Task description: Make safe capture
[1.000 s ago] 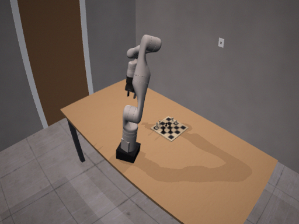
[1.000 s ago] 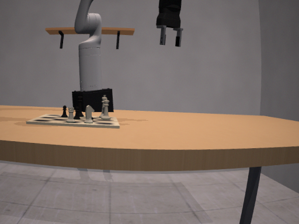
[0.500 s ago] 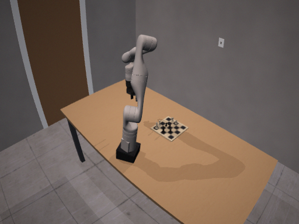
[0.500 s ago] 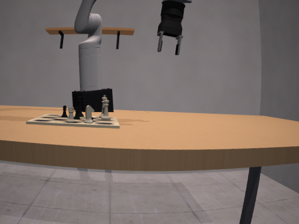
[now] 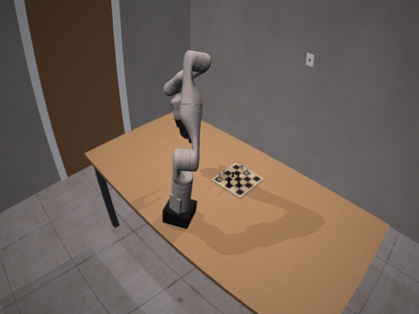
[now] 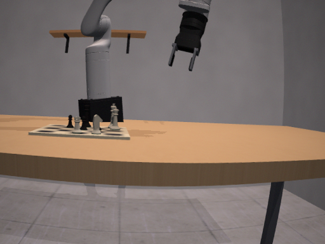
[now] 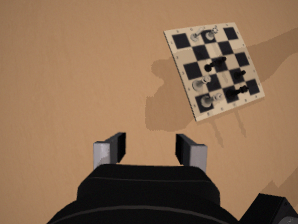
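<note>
A small chessboard [image 5: 237, 180] lies on the wooden table; it also shows in the exterior view [image 6: 79, 131] and in the wrist view [image 7: 214, 71]. White pieces stand on it, among them a knight [image 6: 96, 124], a rook [image 6: 77, 124] and two tall pieces [image 6: 114, 119]. Black pawns [image 6: 70, 121] stand among them, dark in the wrist view [image 7: 216, 66]. My gripper [image 6: 181, 60] hangs high above the table, to the right of the board in the exterior view. Its fingers are open and empty.
The arm's black base [image 5: 179, 213] stands on the table near the front edge, beside the board. A wall shelf [image 6: 96, 32] hangs behind the arm. A brown door [image 5: 74, 78] is at the left.
</note>
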Tool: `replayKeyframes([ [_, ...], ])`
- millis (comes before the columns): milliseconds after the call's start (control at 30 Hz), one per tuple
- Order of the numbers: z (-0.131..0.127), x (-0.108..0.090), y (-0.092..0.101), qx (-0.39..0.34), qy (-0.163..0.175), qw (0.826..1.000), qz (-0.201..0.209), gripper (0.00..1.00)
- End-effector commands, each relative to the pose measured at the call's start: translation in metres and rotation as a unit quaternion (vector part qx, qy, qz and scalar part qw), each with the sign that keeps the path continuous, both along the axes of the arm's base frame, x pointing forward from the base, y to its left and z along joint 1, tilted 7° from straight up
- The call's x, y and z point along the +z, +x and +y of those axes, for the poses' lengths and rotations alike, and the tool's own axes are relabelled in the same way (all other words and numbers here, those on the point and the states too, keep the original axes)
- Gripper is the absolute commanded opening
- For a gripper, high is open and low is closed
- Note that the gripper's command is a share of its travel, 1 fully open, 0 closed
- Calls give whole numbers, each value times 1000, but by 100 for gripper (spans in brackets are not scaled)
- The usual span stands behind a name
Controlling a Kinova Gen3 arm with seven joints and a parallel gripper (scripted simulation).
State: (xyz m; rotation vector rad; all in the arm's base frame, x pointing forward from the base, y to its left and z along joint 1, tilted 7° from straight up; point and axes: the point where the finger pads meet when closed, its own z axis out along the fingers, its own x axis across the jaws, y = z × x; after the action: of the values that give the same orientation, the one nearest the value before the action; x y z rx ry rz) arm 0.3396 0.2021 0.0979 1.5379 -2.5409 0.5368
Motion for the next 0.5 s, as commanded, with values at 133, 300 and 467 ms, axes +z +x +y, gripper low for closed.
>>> replayKeyframes([
  [133, 0, -26, 2, -56, -42, 997, -34, 100],
  [300, -7, -40, 10, -115, -71, 988, -70, 100],
  [467, -15, -59, 21, -194, -110, 968, -119, 100],
])
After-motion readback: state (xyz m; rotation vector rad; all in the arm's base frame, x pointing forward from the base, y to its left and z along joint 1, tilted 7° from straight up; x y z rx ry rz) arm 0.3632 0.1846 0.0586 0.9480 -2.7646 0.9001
